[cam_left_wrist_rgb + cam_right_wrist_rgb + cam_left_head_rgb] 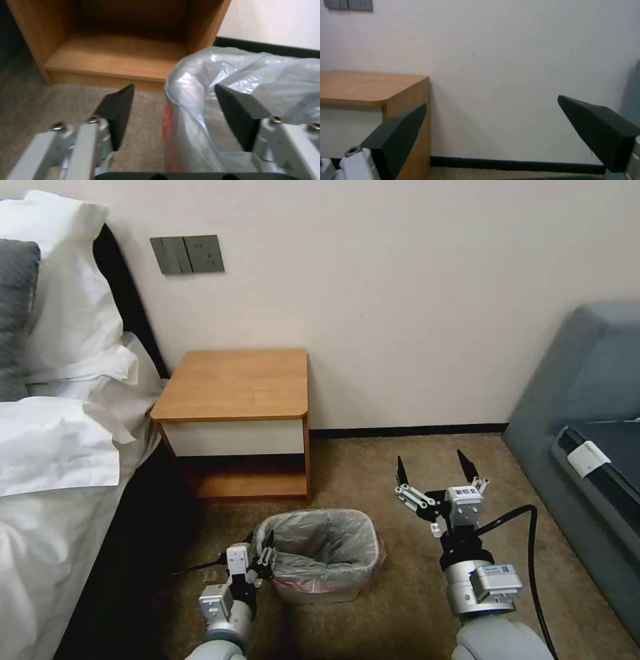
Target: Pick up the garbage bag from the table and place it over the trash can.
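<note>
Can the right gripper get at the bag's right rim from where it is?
Probably yes. The right gripper is open, raised over bare carpet right of the trash can, with nothing between it and the bag. The left gripper straddles the opposite rim.

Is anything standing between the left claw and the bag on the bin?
Nothing visible does. The left claw is open astride the left rim of the cream-white plastic trash can, with the crinkled translucent grey garbage bag already draped over that rim between its fingers.
</note>
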`<state>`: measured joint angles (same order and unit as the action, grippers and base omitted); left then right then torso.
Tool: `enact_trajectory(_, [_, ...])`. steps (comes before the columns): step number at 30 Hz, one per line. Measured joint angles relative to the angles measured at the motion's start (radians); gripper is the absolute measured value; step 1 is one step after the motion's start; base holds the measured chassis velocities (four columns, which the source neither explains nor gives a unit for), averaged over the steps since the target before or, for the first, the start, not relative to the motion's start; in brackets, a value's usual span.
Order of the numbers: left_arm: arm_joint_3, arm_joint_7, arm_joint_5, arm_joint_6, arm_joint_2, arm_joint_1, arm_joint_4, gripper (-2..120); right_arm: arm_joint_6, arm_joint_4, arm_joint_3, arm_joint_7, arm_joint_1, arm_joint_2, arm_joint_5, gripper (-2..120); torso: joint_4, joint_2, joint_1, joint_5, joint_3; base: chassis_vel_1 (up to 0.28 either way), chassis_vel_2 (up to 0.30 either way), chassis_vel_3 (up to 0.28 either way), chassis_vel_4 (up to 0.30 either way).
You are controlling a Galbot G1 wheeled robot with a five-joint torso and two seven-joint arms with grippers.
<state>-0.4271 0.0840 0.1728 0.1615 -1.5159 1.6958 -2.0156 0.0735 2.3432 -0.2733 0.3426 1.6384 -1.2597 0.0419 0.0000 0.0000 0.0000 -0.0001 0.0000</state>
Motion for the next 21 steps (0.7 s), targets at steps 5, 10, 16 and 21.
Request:
enact_trajectory(5, [-0.017, -0.011, -0.031, -0.027, 0.004, 0.006, -0.012, 88, 0.0, 0.005, 0.005, 0.012, 0.007, -0.005, -0.001, 100, 0.0, 0.0, 0.0, 0.0001, 0.0, 0.0, 0.0, 0.0, 0.0])
enact_trajectory(10, [-0.039, -0.013, -0.075, -0.093, 0.008, 0.013, -0.027, 99, -0.02, -0.007, 0.001, 0.008, 0.019, -0.015, -0.013, 100, 0.0001, 0.0, 0.0, 0.0, 0.0, 0.0, 0.0, 0.0, 0.0])
enact_trajectory(16, [-0.083, -0.012, -0.091, -0.19, 0.021, 0.006, -0.057, 100, -0.168, -0.129, -0.112, -0.075, 0.059, -0.046, -0.017, 100, 0.0001, 0.0, 0.0, 0.0001, 0.0, 0.0, 0.0, 0.0, 0.0])
enact_trajectory(21, [-0.1, -0.046, -0.095, -0.285, 0.045, 0.011, -0.077, 100, -0.25, -0.181, -0.22, -0.152, 0.122, -0.099, -0.039, 100, -0.0001, 0.0, 0.0, -0.0001, 0.0, 0.0, 0.0, 0.0, 0.0])
